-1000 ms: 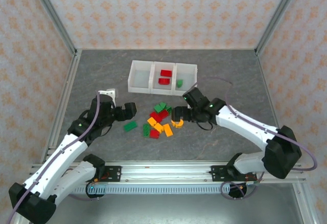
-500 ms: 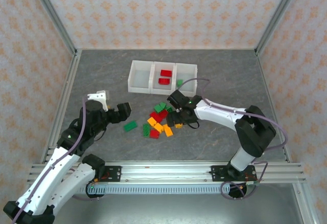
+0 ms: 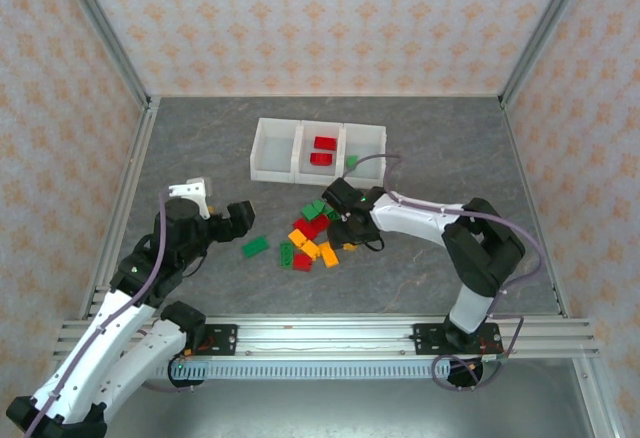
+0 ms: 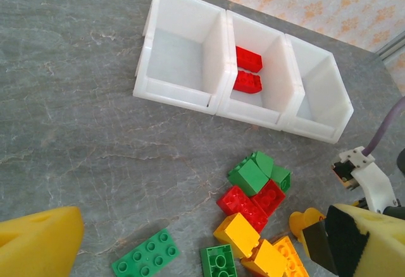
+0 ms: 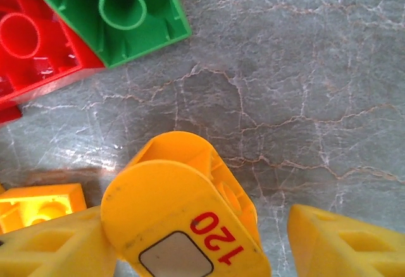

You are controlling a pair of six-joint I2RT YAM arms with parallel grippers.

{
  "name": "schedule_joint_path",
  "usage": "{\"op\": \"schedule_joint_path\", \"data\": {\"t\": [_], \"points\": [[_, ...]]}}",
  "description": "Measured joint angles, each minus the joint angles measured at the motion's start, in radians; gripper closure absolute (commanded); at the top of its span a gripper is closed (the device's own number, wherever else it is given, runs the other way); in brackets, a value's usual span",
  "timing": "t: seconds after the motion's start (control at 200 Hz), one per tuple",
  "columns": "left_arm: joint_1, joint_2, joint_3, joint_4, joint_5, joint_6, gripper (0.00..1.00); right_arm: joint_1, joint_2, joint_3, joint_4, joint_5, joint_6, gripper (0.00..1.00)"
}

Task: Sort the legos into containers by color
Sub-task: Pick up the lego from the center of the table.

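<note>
My right gripper (image 5: 196,229) hangs low over the table (image 5: 297,87) with its fingers spread. The round-ended orange block (image 5: 180,195) lies between them, against one finger and clear of the other. Just beyond it lie a green brick (image 5: 123,18) and a red brick (image 5: 31,46), part of the loose pile of legos (image 3: 310,234) in front of the containers (image 3: 268,153). Two red legos (image 3: 322,150) sit in the middle bin. My left gripper (image 3: 243,216) hovers open, holding nothing, beside a lone green plate (image 3: 254,246).
</note>
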Motion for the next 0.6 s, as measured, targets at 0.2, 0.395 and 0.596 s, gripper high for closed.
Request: {"op": "schedule_joint_path", "data": {"t": [0.2, 0.395, 0.596], "points": [[0.0, -0.019, -0.003, 0.0, 0.0, 0.0, 0.01, 0.0, 0.007, 0.0, 0.013, 0.006, 0.0, 0.44], [0.0, -0.023, -0.003, 0.0, -0.004, 0.0, 0.01, 0.0, 0.003, 0.0, 0.019, 0.01, 0.011, 0.57], [0.0, -0.04, -0.003, 0.0, -0.005, 0.0, 0.01, 0.0, -0.073, -0.002, 0.032, 0.01, 0.053, 0.64]]}}
